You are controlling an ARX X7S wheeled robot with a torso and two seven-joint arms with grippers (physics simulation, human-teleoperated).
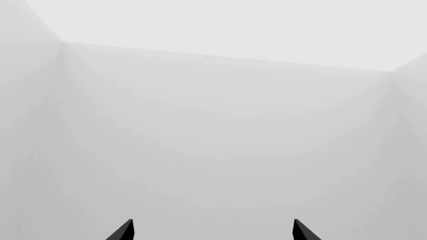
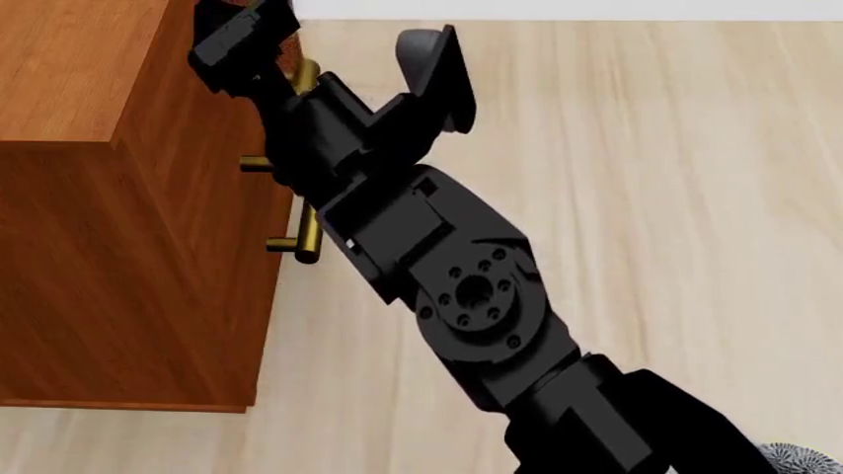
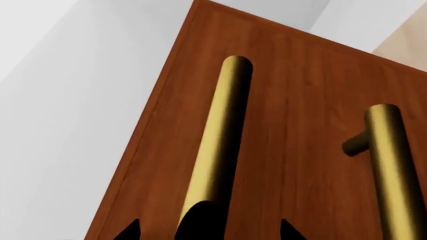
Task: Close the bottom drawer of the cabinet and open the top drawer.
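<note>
Two brass handles [image 3: 212,140] show on the cabinet [image 3: 293,75] front, and the right gripper [image 3: 203,227] has its jaws spread around one bar. I cannot tell which drawer it belongs to. Left gripper [image 1: 212,231] faces blank walls, jaws spread.

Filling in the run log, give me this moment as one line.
right gripper open, straddling a brass handle on the cabinet front | which drawer: cannot tell | left gripper open, empty, facing blank walls
</note>
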